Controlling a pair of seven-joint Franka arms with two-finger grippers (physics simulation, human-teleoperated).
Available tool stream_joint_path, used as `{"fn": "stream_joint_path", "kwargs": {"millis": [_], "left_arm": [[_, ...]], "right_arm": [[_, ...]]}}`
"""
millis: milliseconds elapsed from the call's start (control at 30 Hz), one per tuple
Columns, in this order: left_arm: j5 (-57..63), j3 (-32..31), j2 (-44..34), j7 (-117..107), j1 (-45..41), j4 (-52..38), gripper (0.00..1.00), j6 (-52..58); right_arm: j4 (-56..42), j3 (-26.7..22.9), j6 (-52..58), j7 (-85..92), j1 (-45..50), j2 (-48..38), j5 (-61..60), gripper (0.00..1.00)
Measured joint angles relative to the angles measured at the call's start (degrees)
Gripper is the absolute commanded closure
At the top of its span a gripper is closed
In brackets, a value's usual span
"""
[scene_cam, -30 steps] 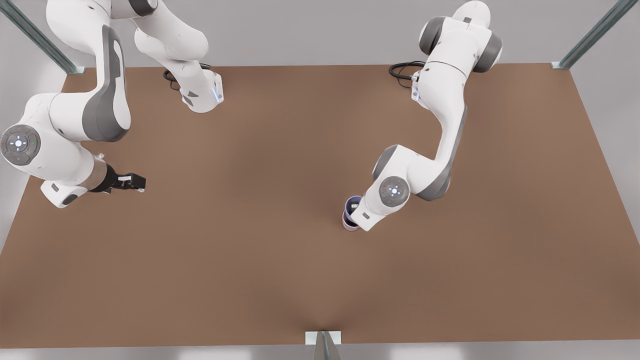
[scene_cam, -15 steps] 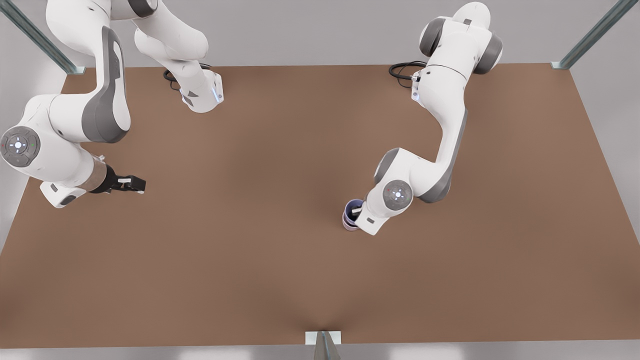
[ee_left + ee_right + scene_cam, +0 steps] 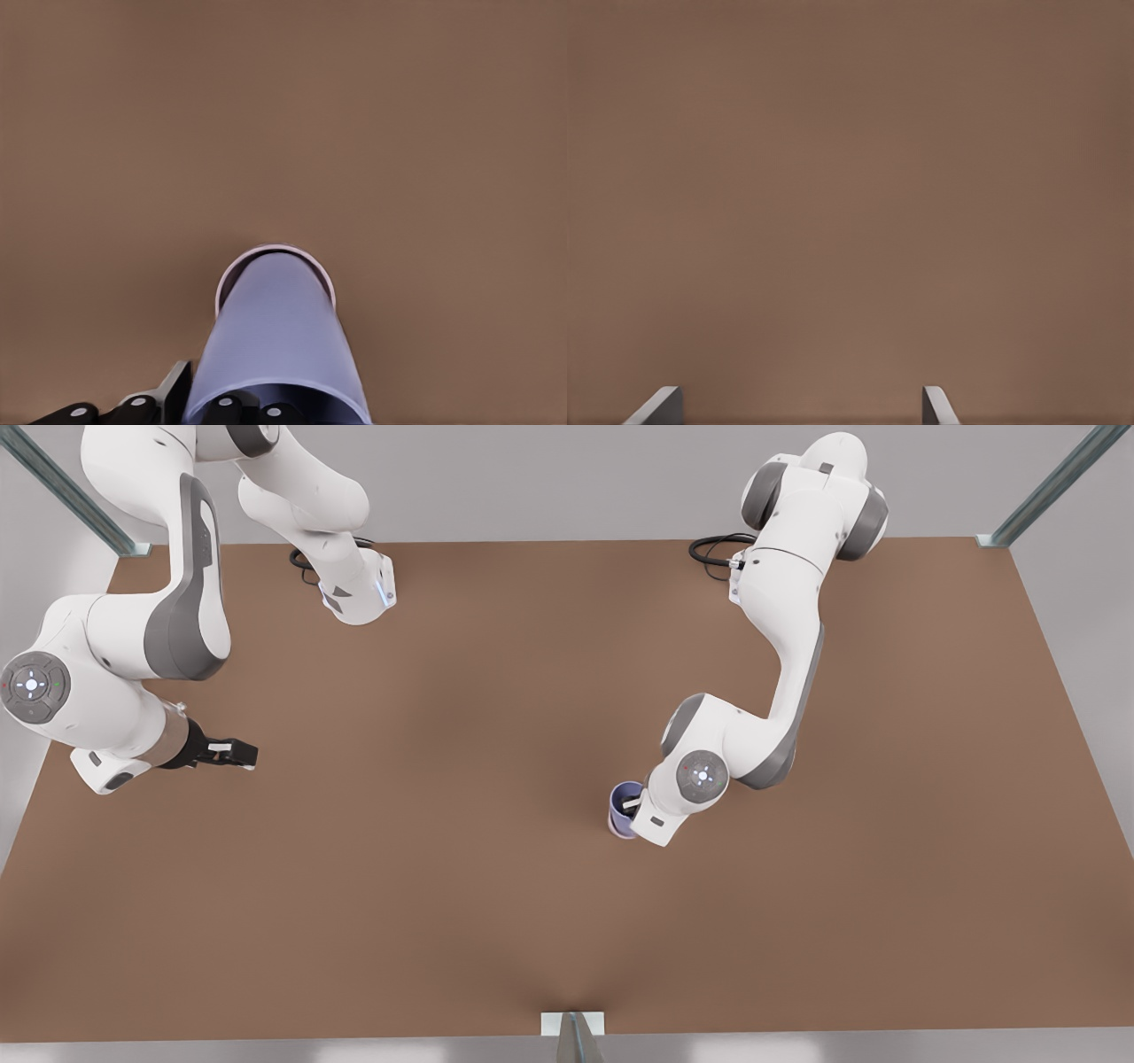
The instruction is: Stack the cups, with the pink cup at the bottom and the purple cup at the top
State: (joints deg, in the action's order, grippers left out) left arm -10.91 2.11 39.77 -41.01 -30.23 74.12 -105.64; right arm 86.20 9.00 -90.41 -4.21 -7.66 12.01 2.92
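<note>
I had my left gripper (image 3: 631,804) fingers clamped on the purple cup (image 3: 275,341), upright and nested in the pink cup (image 3: 330,285), while my right gripper (image 3: 232,751) waited well apart, fingers wide.

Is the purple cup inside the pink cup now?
Yes. The purple cup sits in the pink cup, whose rim rings its base.
</note>
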Motion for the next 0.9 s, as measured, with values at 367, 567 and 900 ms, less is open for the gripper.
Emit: {"fn": "stream_joint_path", "kwargs": {"millis": [367,567,900], "left_arm": [[0.0,-0.1,-1.8,-0.4,0.2,1.6,0.42,0.4],[0.1,-0.1,-2.3,-0.7,0.2,2.1,0.79,0.9],[0.2,-0.2,-4.2,-1.0,0.3,3.8,0.79,2.5]], "right_arm": [[0.0,0.0,0.1,-0.5,-0.1,0.0,0.0,0.0],[0.0,0.0,0.1,-0.6,0.0,0.0,0.0,0.0],[-0.3,0.0,0.3,-0.8,-0.1,0.3,-0.1,0.0]]}}
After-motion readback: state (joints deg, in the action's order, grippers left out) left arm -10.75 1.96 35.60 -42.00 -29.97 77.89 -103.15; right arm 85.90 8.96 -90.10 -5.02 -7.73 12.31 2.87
